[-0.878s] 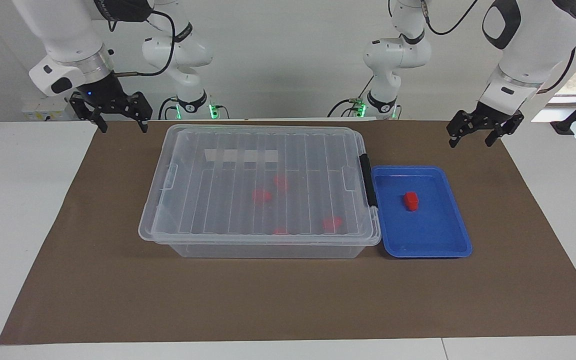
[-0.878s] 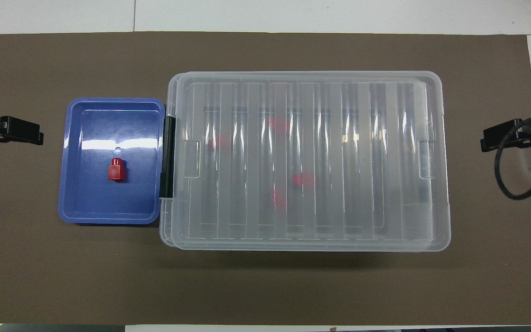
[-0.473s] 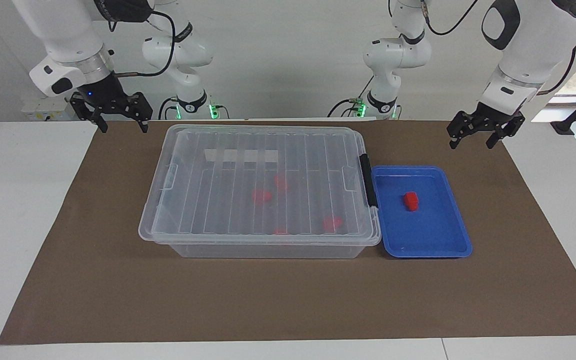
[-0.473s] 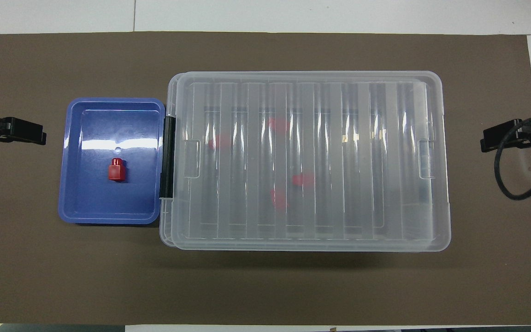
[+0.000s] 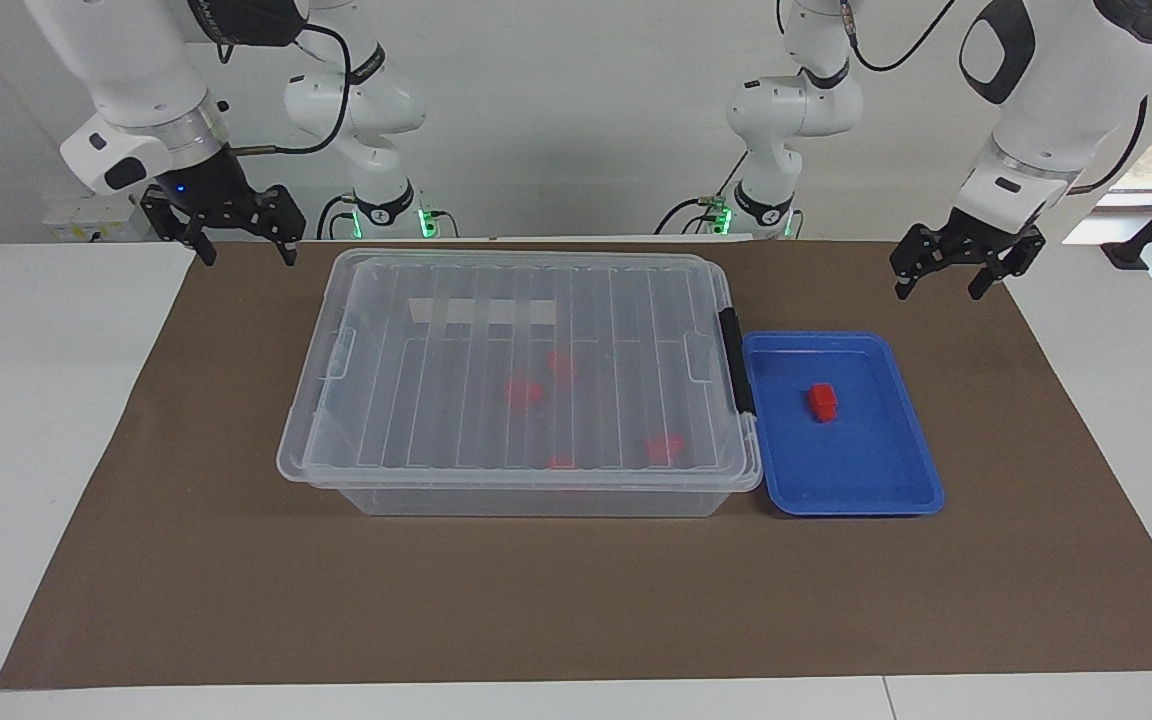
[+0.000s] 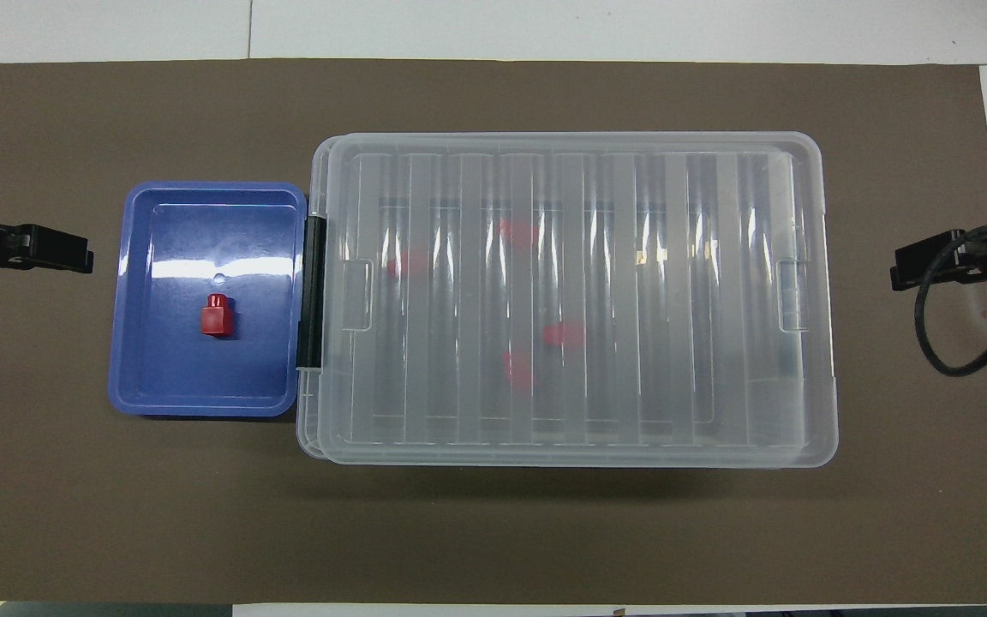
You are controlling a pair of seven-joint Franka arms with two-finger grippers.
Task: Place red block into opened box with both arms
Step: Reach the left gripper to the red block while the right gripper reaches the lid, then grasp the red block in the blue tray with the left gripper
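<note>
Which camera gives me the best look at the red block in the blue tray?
The overhead view: the red block shows whole and unobstructed on the blue tray floor. The facing view shows it smaller and slantwise, though clear of both grippers.

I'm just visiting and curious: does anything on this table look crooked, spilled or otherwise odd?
Nothing is spilled or broken. One oddity: the ribbed see-through lid sits slightly askew on the large clear plastic box, overhanging its rim toward the right arm's end. The small red block lies on its side in the shallow blue tray; more red blocks lie inside the box.
</note>
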